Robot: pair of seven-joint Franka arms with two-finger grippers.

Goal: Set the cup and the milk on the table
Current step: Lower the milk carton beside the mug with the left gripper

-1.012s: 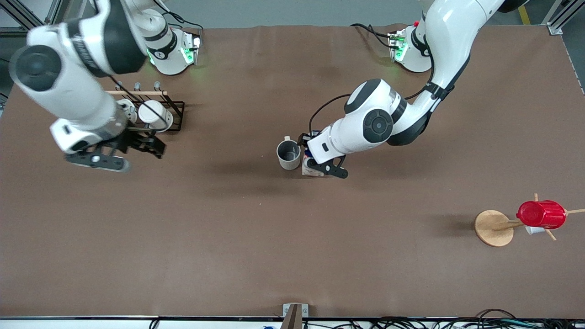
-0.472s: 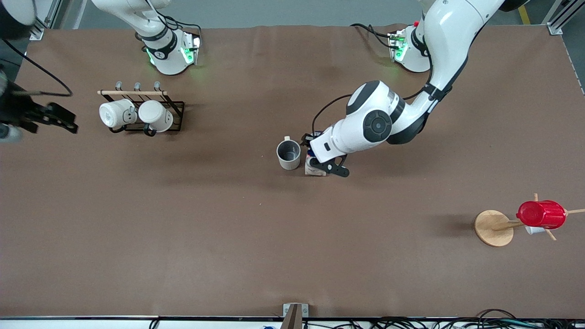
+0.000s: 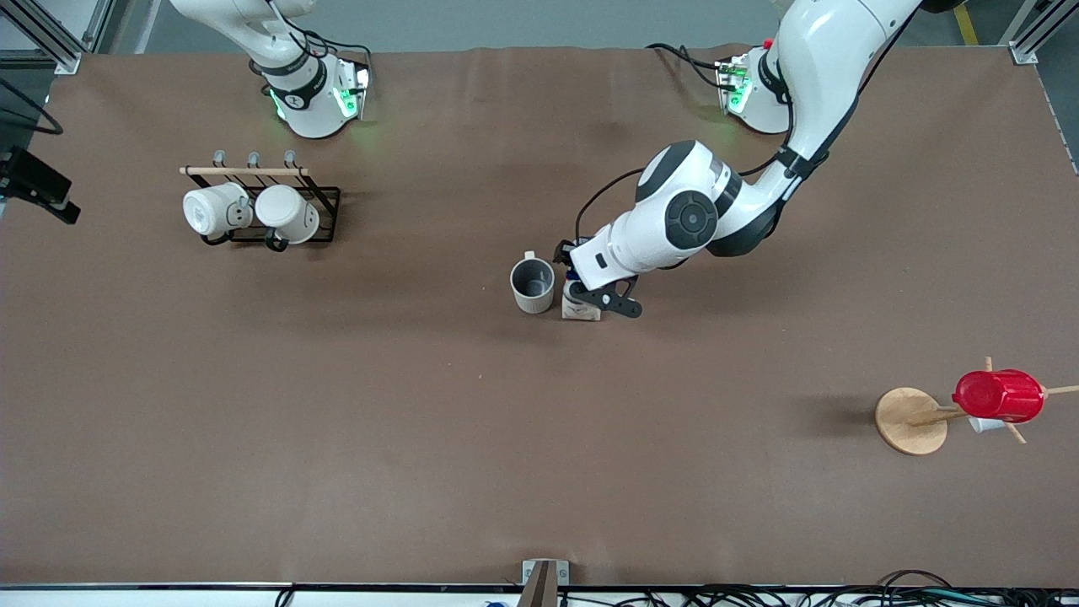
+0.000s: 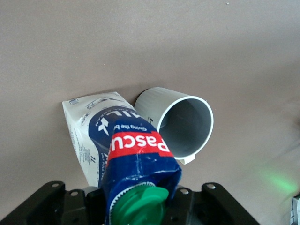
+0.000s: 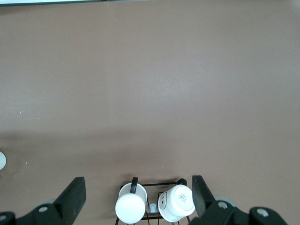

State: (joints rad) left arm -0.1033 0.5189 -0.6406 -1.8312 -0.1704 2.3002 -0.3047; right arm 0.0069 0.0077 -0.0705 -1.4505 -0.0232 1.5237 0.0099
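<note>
The cup (image 3: 533,285), cream-white with a grey inside, stands upright on the brown table (image 3: 421,421) near the middle. The milk (image 3: 580,309) stands beside it, toward the left arm's end, close to it. My left gripper (image 3: 592,297) is shut on the carton's top. In the left wrist view the fingers flank the blue top of the milk (image 4: 133,150) with its green cap (image 4: 139,206), and the cup (image 4: 185,122) sits just past it. My right gripper (image 3: 40,190) waits at the right arm's end of the table, open and empty (image 5: 137,183).
A black rack (image 3: 324,202) with two white, black-handled mugs (image 3: 253,212) stands near the right arm's base; it also shows in the right wrist view (image 5: 154,206). A wooden stand (image 3: 909,420) carrying a red ribbed cup (image 3: 999,396) stands at the left arm's end.
My right arm has swung away from over the rack out to the table's end, mostly leaving the front view. My left gripper has stayed on the milk beside the cup.
</note>
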